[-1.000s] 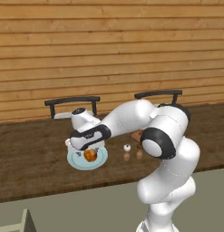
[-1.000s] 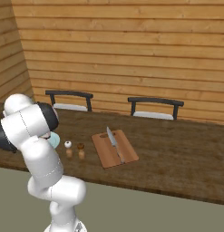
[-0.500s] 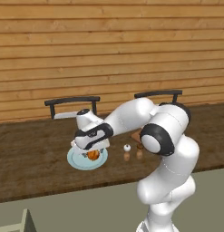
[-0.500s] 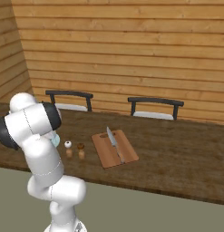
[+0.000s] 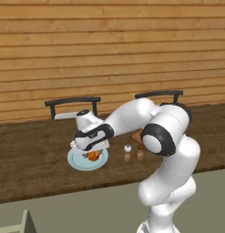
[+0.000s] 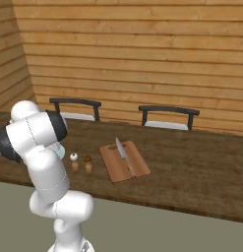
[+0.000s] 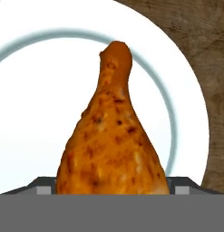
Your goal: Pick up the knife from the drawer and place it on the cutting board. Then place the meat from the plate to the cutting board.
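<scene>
Meat [image 7: 112, 136] hides end effector [image 5: 93, 155] fingertips; grip unclear.

Knife [image 6: 124, 155]: silver blade, grey handle, lying flat along the cutting board.
Cutting board [image 6: 113, 167]: reddish-brown rectangle, flat on the dark counter.
Meat [image 7: 114, 136]: glossy orange-brown drumstick resting on the plate.
Plate [image 5: 77, 162]: round, pale blue, on the counter.

The arm [image 5: 132, 116] is built of glossy white, rounded segments, bulging like stacked capsules from base to wrist. Wide dark grey to black bands ring its joints, one circling the big shoulder joint [image 5: 152, 139]. The gripper [image 5: 92, 154] end carries a black collar.
</scene>
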Robot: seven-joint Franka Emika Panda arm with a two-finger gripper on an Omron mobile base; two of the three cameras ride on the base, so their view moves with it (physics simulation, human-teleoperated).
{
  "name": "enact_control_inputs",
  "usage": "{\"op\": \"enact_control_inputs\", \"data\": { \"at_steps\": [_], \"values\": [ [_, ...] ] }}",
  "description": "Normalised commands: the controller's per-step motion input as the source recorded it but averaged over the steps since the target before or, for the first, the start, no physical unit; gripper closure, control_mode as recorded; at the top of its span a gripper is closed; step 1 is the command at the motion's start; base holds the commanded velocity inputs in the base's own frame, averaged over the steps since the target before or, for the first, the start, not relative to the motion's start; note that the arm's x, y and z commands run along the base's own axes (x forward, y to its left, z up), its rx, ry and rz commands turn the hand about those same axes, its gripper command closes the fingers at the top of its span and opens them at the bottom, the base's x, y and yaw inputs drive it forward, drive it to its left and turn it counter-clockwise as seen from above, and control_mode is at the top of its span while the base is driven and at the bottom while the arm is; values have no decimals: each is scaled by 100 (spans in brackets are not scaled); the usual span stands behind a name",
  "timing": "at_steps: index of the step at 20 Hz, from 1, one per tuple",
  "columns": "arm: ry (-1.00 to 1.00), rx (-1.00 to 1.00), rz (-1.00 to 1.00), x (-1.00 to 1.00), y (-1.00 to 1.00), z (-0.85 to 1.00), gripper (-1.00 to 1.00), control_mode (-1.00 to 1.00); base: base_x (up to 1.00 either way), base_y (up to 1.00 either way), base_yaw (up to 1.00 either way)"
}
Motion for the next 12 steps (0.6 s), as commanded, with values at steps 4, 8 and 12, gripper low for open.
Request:
{"op": "enact_control_inputs", "data": {
  "at_steps": [4, 8, 12],
  "values": [
    [0, 0, 1, 0, -11, 1, 100, -100, 0, 0, 0],
    [0, -2, 4, -22, -29, 56, 100, -100, 0, 0, 0],
    [0, -3, 1, -18, -33, 94, 100, -100, 0, 0, 0]
  ]
}}
